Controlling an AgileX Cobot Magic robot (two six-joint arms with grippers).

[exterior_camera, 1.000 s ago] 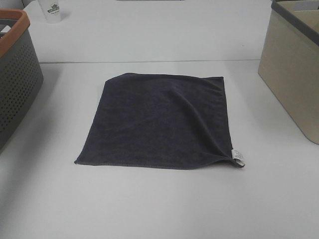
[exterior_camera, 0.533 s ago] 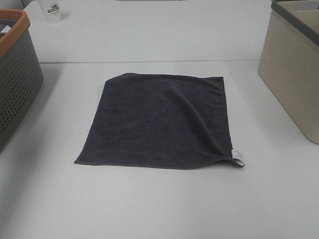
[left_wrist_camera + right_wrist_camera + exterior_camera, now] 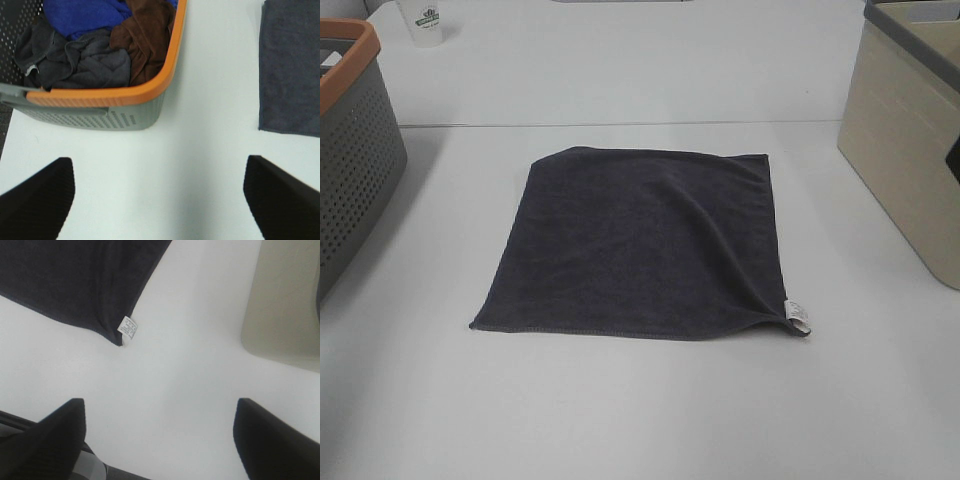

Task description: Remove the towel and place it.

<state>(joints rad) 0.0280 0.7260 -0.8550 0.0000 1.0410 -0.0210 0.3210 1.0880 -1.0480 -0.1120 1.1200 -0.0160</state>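
The towel (image 3: 642, 243) lies spread flat in the middle of the white table (image 3: 620, 420), a dark charcoal square with a stitched hem along its near edge and a few soft creases running toward its near right corner. At that corner a small white tag (image 3: 798, 315) sticks out onto the bare tabletop; the right wrist view shows the same tag (image 3: 128, 326) at the tip of the cloth's corner. Nothing rests on the cloth and nothing touches it. To its left, well apart, stands a grey perforated basket (image 3: 350, 150) with an orange rim, and the left wrist view shows that basket (image 3: 105, 95) filled with crumpled cloths in blue, brown and dark grey. To the towel's right, also well apart, stands a beige bin (image 3: 905, 140) with a dark rim. At the far left of the table, behind the basket, sits a small white cup (image 3: 425, 22) with a dark printed mark. The left gripper (image 3: 160, 195) hangs over bare table between the basket and the towel's edge, its dark fingers spread wide with nothing between them. The right gripper (image 3: 160, 440) hangs over bare table near the tagged corner and beside the beige bin, its fingers likewise spread wide and holding nothing.
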